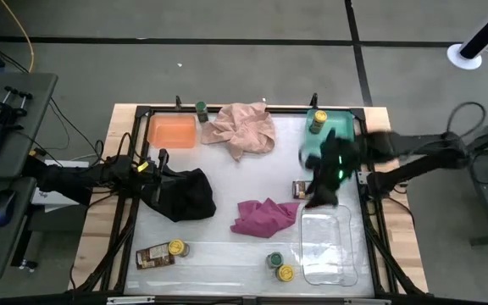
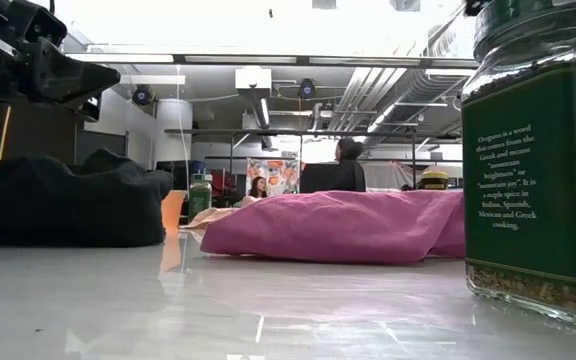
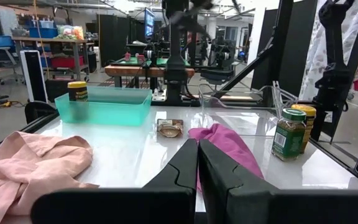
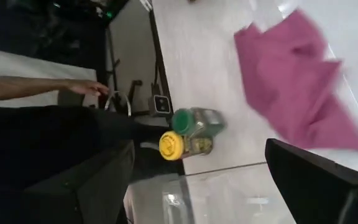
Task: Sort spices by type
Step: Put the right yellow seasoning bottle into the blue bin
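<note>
Green-lidded jar (image 2: 538, 160): nearest the low camera, cut off at the frame edge. Brown packet (image 1: 300, 189): partly hidden under the right gripper (image 1: 322, 193), jaws wide apart, empty, hovering between teal tray (image 1: 310, 152) and clear tray (image 1: 329, 246). Left gripper (image 1: 156, 161): fingers closed, empty, above black cloth (image 1: 185, 195). White table (image 1: 219, 246); workshop behind.

- Bare tabletop (image 1: 227, 182) is lying open at centre, between the black cloth (image 1: 185, 195) and magenta cloth (image 1: 265, 216).
- Pink cloth (image 1: 242, 129) is crowding the far edge beside the orange tray (image 1: 172, 131).
- Clear tray (image 1: 327, 246) and two jars (image 1: 280, 265) are blocking the near right corner.
</note>
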